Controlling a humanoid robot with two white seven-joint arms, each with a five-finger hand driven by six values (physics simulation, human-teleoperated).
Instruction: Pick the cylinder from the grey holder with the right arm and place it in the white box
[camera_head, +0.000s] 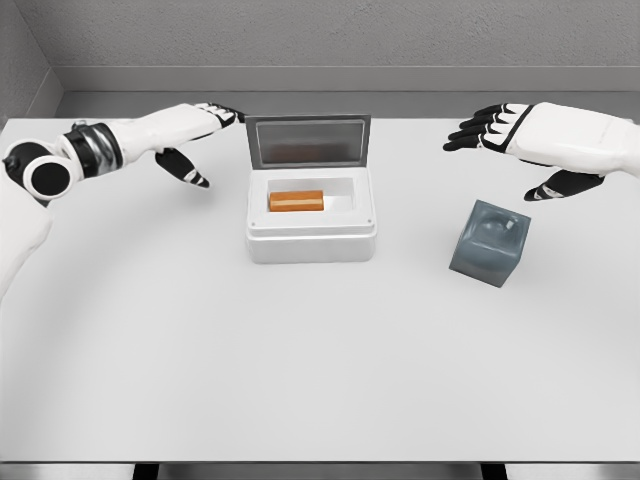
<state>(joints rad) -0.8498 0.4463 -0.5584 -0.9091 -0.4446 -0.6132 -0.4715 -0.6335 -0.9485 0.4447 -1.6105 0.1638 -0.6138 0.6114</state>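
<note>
Head view of the workspace, read from left to right. At far left, the left hand (195, 140) was held above the table (320, 380), its fingers spread and loose with nothing between them, fingertips pointing toward the raised lid (307, 140) of the white box (311, 240). The white box stood at centre with its lid tilted back and open; inside its recess lay the cylinder (296, 201), an orange piece resting on its side toward the left part of the cavity, with bare white floor to its right. Further right, well apart from the box, sat the grey holder (489, 242), a translucent grey block slightly rotated on the table; its top showed a shallow dark socket, and no orange piece was visible in it. Above and just behind the holder, the right hand (515, 145) hovered clear of both holder and box, fingers parted and relaxed, thumb hanging below the palm, gripping nothing. Judged from this arrangement, the transfer appeared complete: the cylinder was already in the box and the holder looked vacated. What remained, if anything, seemed to be only bringing the right arm to rest.
</note>
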